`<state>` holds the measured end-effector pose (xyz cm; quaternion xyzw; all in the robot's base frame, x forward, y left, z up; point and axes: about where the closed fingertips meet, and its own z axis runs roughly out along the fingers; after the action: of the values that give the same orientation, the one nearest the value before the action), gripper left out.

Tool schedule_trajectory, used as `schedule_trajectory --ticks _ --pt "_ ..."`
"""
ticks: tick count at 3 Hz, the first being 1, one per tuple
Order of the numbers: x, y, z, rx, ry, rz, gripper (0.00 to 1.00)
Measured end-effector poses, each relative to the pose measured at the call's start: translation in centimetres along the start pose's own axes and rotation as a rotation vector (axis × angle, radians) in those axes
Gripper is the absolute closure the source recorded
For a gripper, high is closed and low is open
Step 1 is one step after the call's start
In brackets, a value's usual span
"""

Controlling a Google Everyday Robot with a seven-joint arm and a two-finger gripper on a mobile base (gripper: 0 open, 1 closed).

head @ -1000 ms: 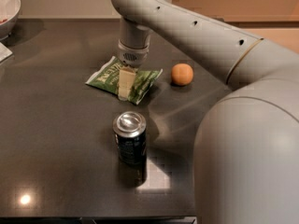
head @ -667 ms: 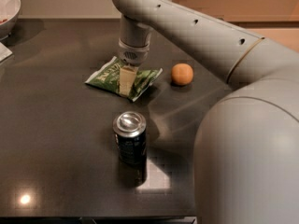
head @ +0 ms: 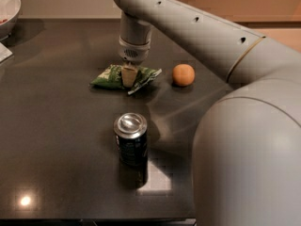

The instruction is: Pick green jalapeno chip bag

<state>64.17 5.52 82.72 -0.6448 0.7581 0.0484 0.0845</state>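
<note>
On dark tabletop (head: 56, 145): gripper (head: 128, 76) touching chip bag (head: 106, 77).

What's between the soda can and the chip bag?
Nothing: bare tabletop separates soda can from green jalapeno chip bag in the camera view; the gripper sits on the bag.

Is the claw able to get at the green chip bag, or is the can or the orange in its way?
Probably yes: the claw rests on the green chip bag; the can and the orange stand apart from both.
</note>
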Motion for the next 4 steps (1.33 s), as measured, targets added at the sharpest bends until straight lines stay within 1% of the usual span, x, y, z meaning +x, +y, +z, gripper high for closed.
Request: schedule_trajectory --ticks 1,2,3,4 --pt "0.4 0.9 -3.8 0.006 -0.058 -0.063 1.00" --pt "0.8 2.2 -8.7 0.017 -0.132 -0.148 1.00" --pt "1.1 2.8 -12.1 0.028 -0.182 -0.203 1.00" --pt "0.6 3.1 -14.4 0.050 -0.242 -0.251 1.00"
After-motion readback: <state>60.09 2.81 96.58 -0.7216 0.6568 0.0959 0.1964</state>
